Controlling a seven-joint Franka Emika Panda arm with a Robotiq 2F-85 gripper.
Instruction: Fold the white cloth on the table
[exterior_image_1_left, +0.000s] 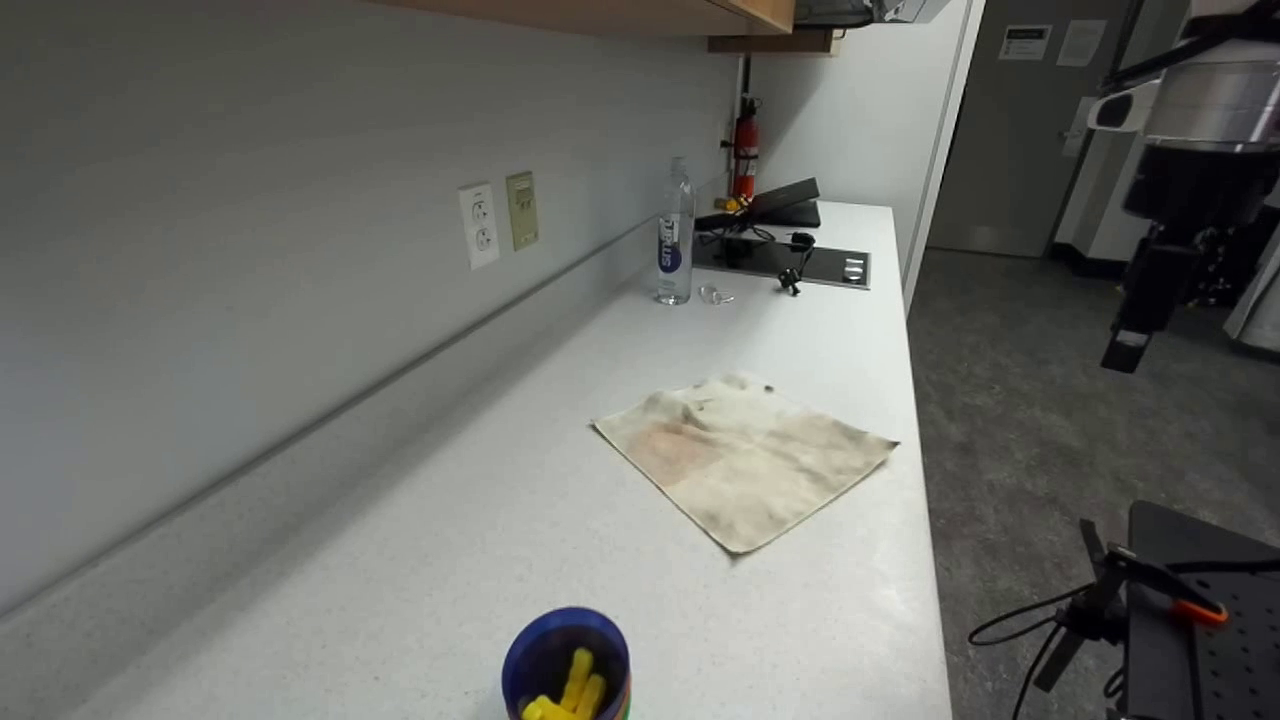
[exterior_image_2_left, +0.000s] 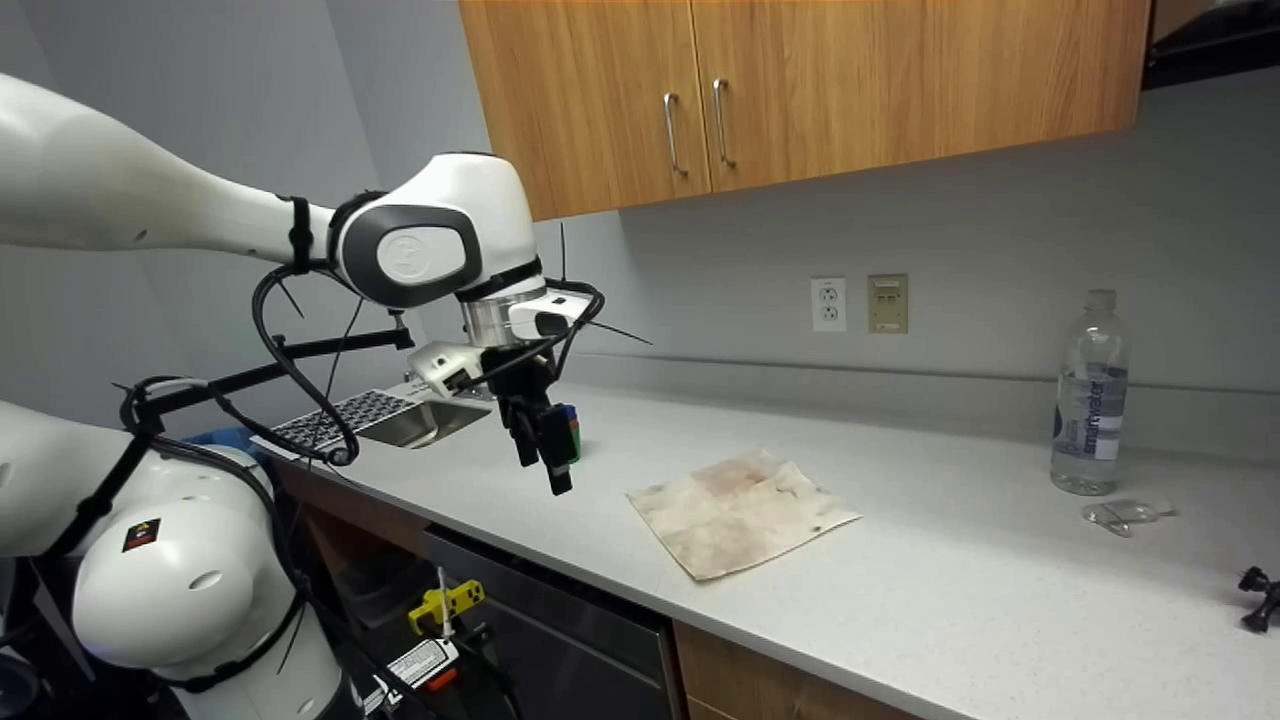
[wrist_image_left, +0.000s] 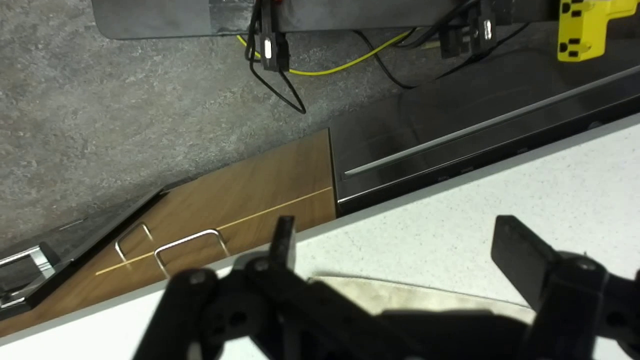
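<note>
The white cloth, cream with brown and grey stains, lies spread on the white counter in both exterior views (exterior_image_1_left: 745, 465) (exterior_image_2_left: 735, 520). It lies mostly flat, with one corner near the front edge of the counter. My gripper (exterior_image_2_left: 548, 470) hangs in the air to the cloth's left in that exterior view, apart from it. It also shows at the right of an exterior view (exterior_image_1_left: 1130, 345), over the floor side. In the wrist view, the gripper (wrist_image_left: 397, 245) has its fingers wide apart with nothing between them. A strip of cloth (wrist_image_left: 400, 295) shows there, the remainder hidden behind the gripper.
A blue cup (exterior_image_1_left: 617, 640) with yellow pieces stands on the counter. A water bottle (exterior_image_1_left: 673, 240) stands by the wall, with a small clear object (exterior_image_1_left: 715, 295) beside it. A cooktop (exterior_image_1_left: 825, 265) with cables lies farther back. Wooden cabinets (exterior_image_2_left: 800, 90) hang above the counter.
</note>
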